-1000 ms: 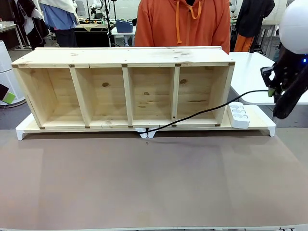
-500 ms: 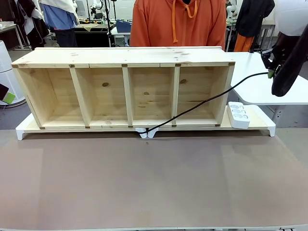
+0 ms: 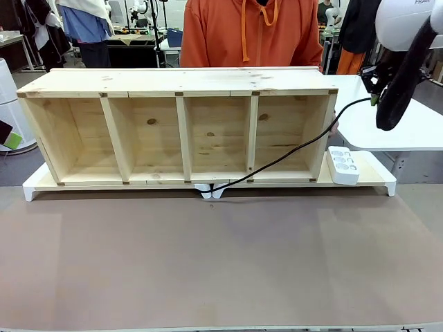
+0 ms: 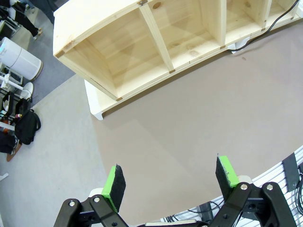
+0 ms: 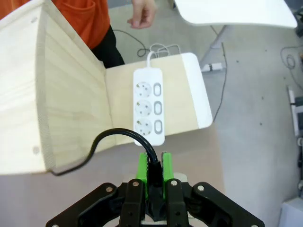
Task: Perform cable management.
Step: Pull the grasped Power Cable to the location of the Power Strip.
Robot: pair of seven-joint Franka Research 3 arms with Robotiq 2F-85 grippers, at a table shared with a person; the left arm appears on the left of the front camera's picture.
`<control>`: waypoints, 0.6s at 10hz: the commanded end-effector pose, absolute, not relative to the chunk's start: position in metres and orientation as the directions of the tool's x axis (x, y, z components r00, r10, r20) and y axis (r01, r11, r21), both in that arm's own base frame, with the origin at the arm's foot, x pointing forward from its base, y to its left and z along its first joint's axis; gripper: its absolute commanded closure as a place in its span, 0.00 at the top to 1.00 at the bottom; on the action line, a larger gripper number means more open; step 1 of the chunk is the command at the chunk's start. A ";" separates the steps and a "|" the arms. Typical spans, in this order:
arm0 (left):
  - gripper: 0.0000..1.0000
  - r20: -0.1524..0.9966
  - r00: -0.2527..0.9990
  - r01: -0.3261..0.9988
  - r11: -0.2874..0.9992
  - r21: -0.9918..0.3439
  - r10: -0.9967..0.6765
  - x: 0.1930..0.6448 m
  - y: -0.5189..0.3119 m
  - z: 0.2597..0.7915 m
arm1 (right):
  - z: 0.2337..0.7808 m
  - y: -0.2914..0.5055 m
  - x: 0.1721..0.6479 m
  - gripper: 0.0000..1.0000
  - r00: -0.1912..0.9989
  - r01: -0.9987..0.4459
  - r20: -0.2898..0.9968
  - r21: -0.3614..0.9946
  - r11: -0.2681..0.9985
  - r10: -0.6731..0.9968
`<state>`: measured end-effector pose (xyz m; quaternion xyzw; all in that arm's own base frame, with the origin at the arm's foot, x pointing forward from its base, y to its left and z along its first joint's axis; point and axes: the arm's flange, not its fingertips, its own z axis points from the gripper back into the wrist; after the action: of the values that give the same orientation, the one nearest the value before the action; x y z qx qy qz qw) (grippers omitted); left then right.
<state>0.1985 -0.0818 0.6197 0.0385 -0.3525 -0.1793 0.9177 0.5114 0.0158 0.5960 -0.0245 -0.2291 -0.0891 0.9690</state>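
Right hand (image 5: 154,161) and cable (image 3: 291,155), now higher

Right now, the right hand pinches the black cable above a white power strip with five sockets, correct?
Not quite: the white power strip has three sockets, not five, as the right wrist view shows. The right hand does pinch the black cable above it.

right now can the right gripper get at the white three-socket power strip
Probably yes: the right gripper, shut on the thin black cable, hangs above the white power strip with only that cable between them.
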 end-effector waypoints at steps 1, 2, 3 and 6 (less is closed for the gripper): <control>1.00 0.640 0.680 0.310 0.931 0.191 -0.358 0.200 -0.083 0.620 | 0.589 0.015 0.536 0.15 0.860 0.182 0.487 -0.015 0.983 -0.152; 1.00 0.640 0.680 0.310 0.931 0.191 -0.358 0.200 -0.083 0.620 | 0.580 0.013 0.545 0.15 0.857 0.184 0.492 -0.009 0.983 -0.156; 1.00 0.640 0.680 0.310 0.931 0.191 -0.358 0.200 -0.083 0.620 | 0.572 0.012 0.552 0.15 0.848 0.186 0.506 -0.011 0.983 -0.155; 1.00 0.640 0.680 0.310 0.931 0.191 -0.358 0.200 -0.083 0.620 | 0.555 0.009 0.571 0.15 0.853 0.183 0.498 0.000 0.983 -0.158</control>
<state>0.1984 -0.0818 0.6198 0.0385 -0.3525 -0.1792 0.9177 0.5594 0.0088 0.5516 -0.0135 -0.2452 -0.0885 0.9653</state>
